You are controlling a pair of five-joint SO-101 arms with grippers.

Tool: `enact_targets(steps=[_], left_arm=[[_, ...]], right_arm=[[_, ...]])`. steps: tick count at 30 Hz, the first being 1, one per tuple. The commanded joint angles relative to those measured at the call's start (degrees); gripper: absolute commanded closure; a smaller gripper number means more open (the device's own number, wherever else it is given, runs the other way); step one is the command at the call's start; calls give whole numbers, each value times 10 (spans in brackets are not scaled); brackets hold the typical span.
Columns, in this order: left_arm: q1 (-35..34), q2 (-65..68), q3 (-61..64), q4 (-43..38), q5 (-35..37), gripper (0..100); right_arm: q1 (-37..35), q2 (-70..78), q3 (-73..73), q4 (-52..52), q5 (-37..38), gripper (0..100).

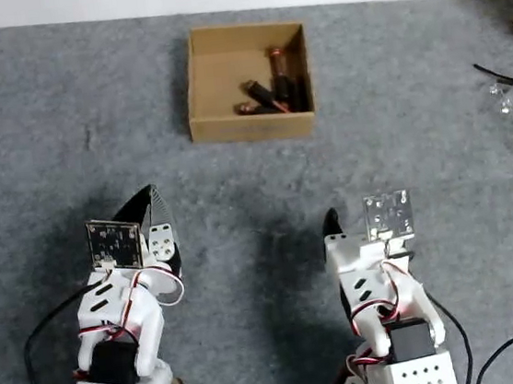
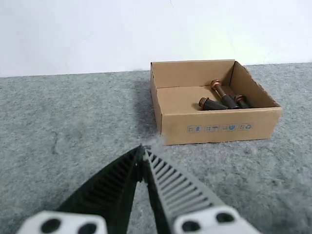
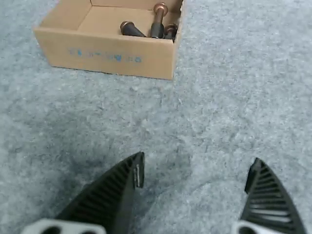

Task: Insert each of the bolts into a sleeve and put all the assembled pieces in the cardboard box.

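Cardboard box (image 1: 251, 128) holds sleeved bolts (image 1: 273, 93)

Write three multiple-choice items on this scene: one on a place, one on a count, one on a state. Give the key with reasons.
1. Where do the assembled pieces lie?
A. In front of the box
B. Inside the cardboard box
C. Held between two fingers

2. How many assembled pieces are there?
A. One
B. Four
C. Six

3. How do the left gripper and the right gripper stand?
A. Left shut, right open
B. Both wide open
C. Left open, right shut

Key:
1 B: every piece rests within the box's walls, toward one side.
2 B: four pieces show in the box in the high view.
3 A: the left wrist view shows its tips meeting, and the right wrist view shows a wide gap with nothing in it.
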Motion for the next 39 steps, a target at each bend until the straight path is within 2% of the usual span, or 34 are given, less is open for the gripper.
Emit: enact_targets(steps=[1, 9, 20, 24, 31, 39], left_arm=[[6, -5, 11, 1, -3, 989], [6, -5, 11, 1, -3, 989], [5, -5, 11, 12, -3, 989], [5, -5, 11, 85, -3, 989], [5, -6, 11, 287, -3, 989], [4, -6, 11, 421, -3, 989]], right_arm=[[17, -7, 61, 11, 0, 699], [59, -7, 61, 98, 0, 699], [61, -7, 61, 221, 0, 699], [61, -7, 61, 276, 0, 699], [61, -7, 61, 273, 0, 699], [61, -7, 61, 273, 0, 699]])
